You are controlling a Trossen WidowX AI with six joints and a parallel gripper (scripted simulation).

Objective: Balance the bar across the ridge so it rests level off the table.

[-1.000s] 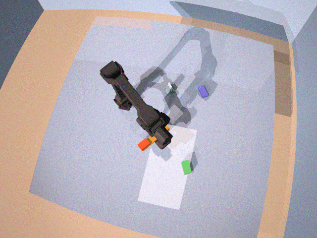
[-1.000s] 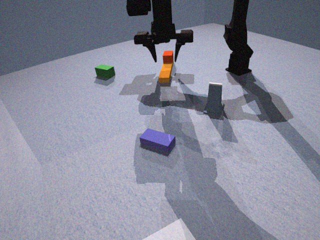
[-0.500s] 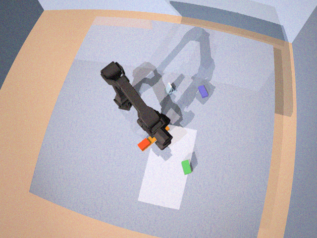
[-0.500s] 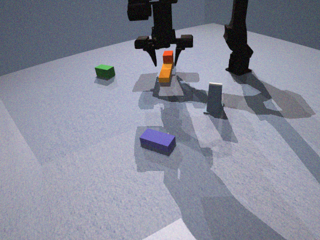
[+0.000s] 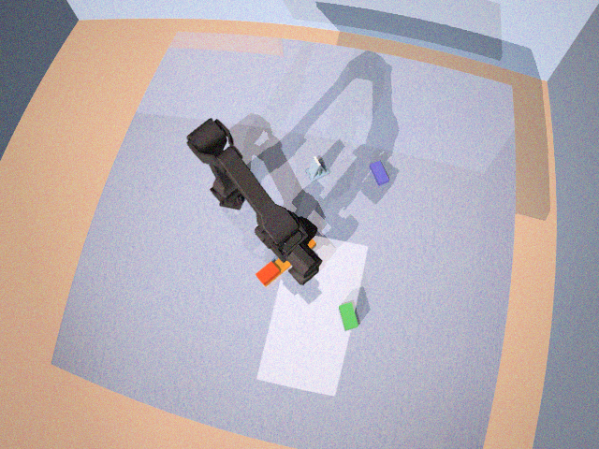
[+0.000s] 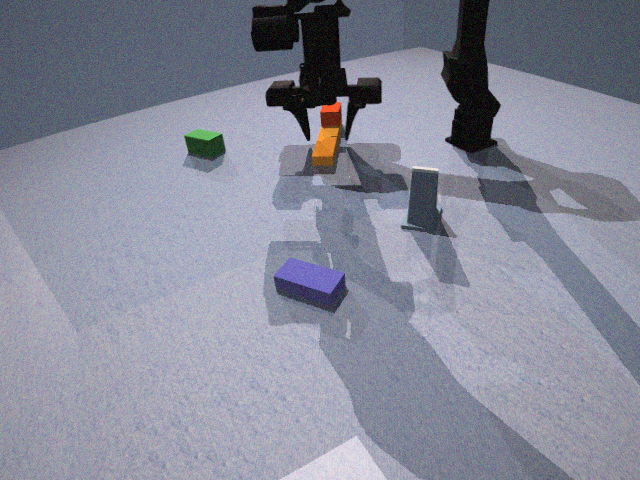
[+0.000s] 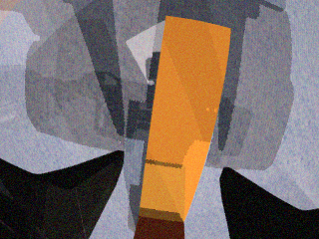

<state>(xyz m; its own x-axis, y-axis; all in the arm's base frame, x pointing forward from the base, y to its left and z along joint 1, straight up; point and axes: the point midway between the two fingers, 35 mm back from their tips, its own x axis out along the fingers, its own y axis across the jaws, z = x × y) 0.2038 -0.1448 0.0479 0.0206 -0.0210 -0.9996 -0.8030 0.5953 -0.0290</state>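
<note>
The gripper's fingers (image 5: 290,263) (image 6: 327,139) stood apart astride the orange bar (image 5: 282,264) (image 6: 326,146) (image 7: 186,95), which lay on the table (image 5: 193,338) (image 6: 155,217) (image 7: 15,139); a good grasp meant centring, then closing toward the red-weighted end (image 5: 268,273) (image 6: 330,115) (image 7: 159,229), nearer the likely balance point

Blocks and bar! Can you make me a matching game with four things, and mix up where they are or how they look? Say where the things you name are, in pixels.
1. Bar (image 5: 283,265) (image 6: 326,146) (image 7: 188,95)
2. Green block (image 5: 348,316) (image 6: 204,144)
3. Ridge (image 5: 317,169) (image 6: 423,197)
4. Gripper (image 6: 327,139) (image 7: 173,166)

A. Stands up from the table, with nothing across its top
B. Open, with a finger on each side of the bar
C. Orange, with a red block at one end
D. At the edge of the white patch

Pairs: 1-C, 2-D, 3-A, 4-B
</note>
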